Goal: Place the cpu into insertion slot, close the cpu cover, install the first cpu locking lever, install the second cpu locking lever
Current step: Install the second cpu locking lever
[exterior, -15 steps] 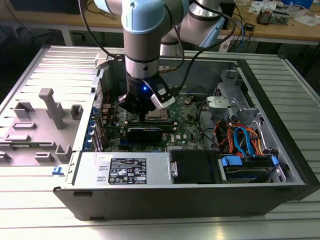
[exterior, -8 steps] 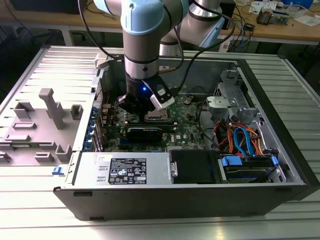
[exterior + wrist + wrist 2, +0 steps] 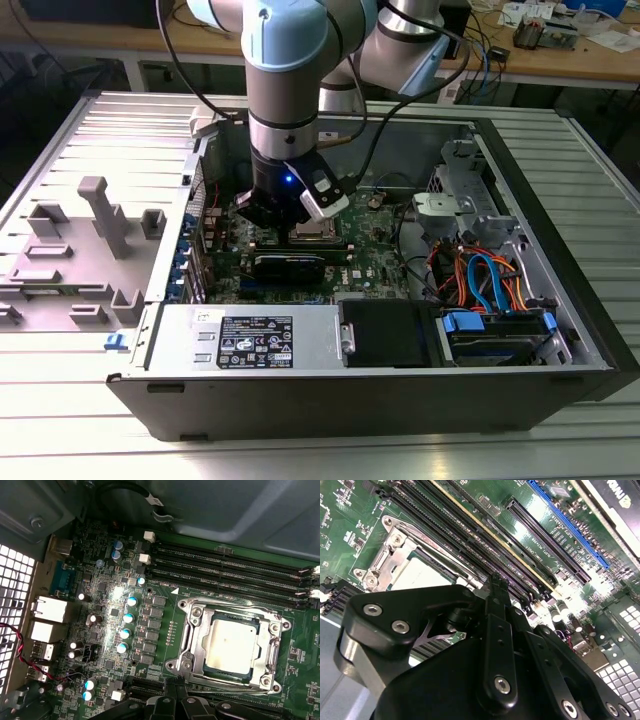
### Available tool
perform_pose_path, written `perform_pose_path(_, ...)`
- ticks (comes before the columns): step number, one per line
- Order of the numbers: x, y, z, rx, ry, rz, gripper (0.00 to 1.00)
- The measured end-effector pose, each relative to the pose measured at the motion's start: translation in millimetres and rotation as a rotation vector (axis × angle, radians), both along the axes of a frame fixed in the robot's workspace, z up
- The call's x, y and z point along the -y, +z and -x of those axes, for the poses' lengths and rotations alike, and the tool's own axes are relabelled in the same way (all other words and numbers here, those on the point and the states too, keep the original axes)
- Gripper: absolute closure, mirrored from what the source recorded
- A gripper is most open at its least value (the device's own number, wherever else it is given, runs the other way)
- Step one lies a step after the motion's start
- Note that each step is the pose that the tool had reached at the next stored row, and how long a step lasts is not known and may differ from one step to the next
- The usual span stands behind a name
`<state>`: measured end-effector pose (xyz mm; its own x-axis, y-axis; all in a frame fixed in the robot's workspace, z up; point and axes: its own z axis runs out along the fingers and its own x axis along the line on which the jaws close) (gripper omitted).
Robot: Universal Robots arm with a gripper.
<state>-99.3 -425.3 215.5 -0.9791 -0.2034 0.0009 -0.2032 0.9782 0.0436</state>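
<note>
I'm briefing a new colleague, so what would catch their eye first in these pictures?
First, the arm reaching down into the open computer case in the exterior view, its gripper low over the motherboard. Next, in the first wrist view, the shiny cpu seated in its socket, with the cpu cover lying flat around it.

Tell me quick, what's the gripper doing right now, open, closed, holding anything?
Gripper: closed, holding nothing. It hangs just beside the cpu socket, where the cpu sits with the cpu cover down around it.
</note>
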Motion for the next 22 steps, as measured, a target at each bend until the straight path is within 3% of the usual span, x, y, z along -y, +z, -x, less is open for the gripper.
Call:
perform_pose_path(9,0.0,-0.2,0.0,0.0001,0.000,-0.0006,0.89)
perform_pose_path(12,-0.1,-0.4,0.0,0.0001,0.000,-0.0089,0.89)
perform_pose_path(16,-0.4,-1.4,0.0,0.0001,0.000,-0.0274,0.89)
perform_pose_path(22,-0.4,-4.9,0.0,0.0000,0.001,-0.0387,0.89)
